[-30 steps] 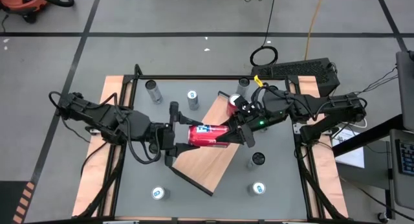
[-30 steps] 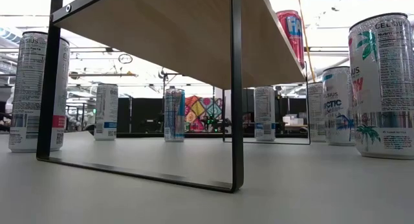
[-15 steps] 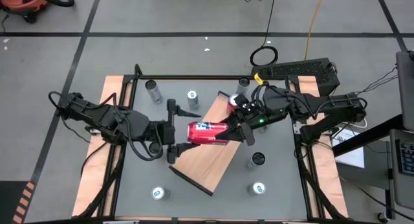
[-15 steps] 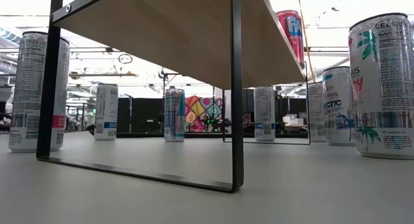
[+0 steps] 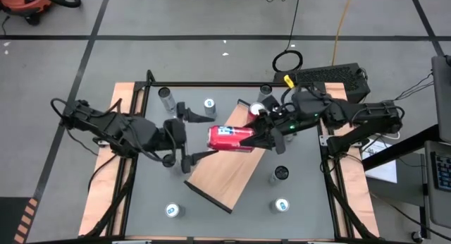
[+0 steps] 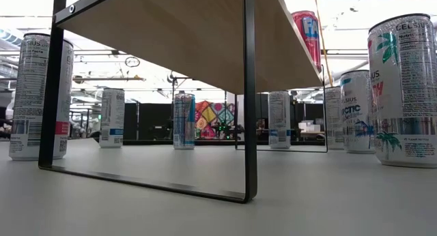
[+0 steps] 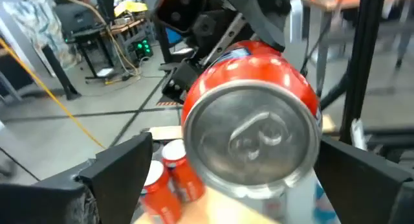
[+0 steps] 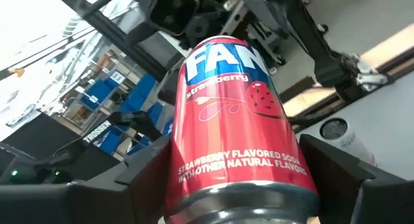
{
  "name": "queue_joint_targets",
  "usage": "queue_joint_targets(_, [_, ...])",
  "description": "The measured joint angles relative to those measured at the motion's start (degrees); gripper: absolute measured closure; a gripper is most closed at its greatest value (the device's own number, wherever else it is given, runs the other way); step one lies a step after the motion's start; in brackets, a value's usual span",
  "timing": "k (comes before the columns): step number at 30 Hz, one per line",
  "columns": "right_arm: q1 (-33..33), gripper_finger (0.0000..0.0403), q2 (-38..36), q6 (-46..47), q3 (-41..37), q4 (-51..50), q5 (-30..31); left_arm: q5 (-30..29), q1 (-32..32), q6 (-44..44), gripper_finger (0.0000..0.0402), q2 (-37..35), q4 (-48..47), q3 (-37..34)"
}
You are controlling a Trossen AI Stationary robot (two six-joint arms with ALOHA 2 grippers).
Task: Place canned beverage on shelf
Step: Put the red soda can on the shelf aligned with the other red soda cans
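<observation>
The shelf (image 5: 229, 166), a light-brown board with black strips on its short ends, stands skewed on the grey tabletop (image 5: 303, 209), one short end toward the back and the other toward the front. Seen from table height, its board rides high on thin black legs with open room beneath.

Above the shelf's back half, the red strawberry can (image 5: 231, 138) lies on its side in the air. The right tool (image 5: 262, 137) grips the can's base end between its two fingers, as its own wrist camera shows. The left tool (image 5: 184, 135) sits off the shelf's left long edge, its fingers spread wide on either side of the can's top end and apart from it, holding nothing.

A second red can (image 5: 256, 110) stands upright near the shelf's back short end, close behind the right tool. Silver cans (image 5: 167, 100) ring the shelf: two behind its left side, one off its front left corner, two off its right long edge. Bare tabletop lies between the shelf's long edges and those cans.
</observation>
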Motion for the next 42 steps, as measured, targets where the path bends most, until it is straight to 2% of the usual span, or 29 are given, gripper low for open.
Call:
queue_joint_targets(6, [-0.87,0.0134,-2.74,-2.55,0.00,0.25,0.58,0.07,-0.01,-5.13,0.0002,-1.98,5.15,0.04])
queue_joint_targets(11, [-1.96,0.0134,-4.39,-6.06,-0.02,2.64,3.60,0.26,0.22,-9.31,0.0002,-2.59,8.13,0.04])
queue_joint_targets(22, [-2.44,0.0133,-5.49,-18.73,0.00,7.51,12.78,-8.33,0.37,-11.11,0.0002,-2.66,21.97,0.04])
queue_joint_targets(27, [-2.40,0.0133,-5.34,-27.38,0.00,10.96,17.21,-8.59,2.21,-14.28,0.0002,-2.64,26.37,0.04])
queue_joint_targets(32, [-2.45,0.0133,-4.93,-37.62,0.00,16.27,17.66,-2.70,5.75,-18.43,0.0002,-2.62,26.84,0.02])
queue_joint_targets(35, [-2.38,0.0133,-4.74,-43.16,0.02,16.90,19.86,1.38,7.49,-17.37,0.0002,-2.60,29.61,0.00])
queue_joint_targets(39, [-2.36,0.0133,-4.46,-47.24,0.00,16.61,19.87,6.89,10.04,-14.23,0.0002,-2.64,32.65,0.00])
queue_joint_targets(42, [-2.37,0.0133,-4.17,-49.19,0.00,16.74,19.99,10.52,12.61,-15.18,0.0002,-2.62,32.29,0.00])
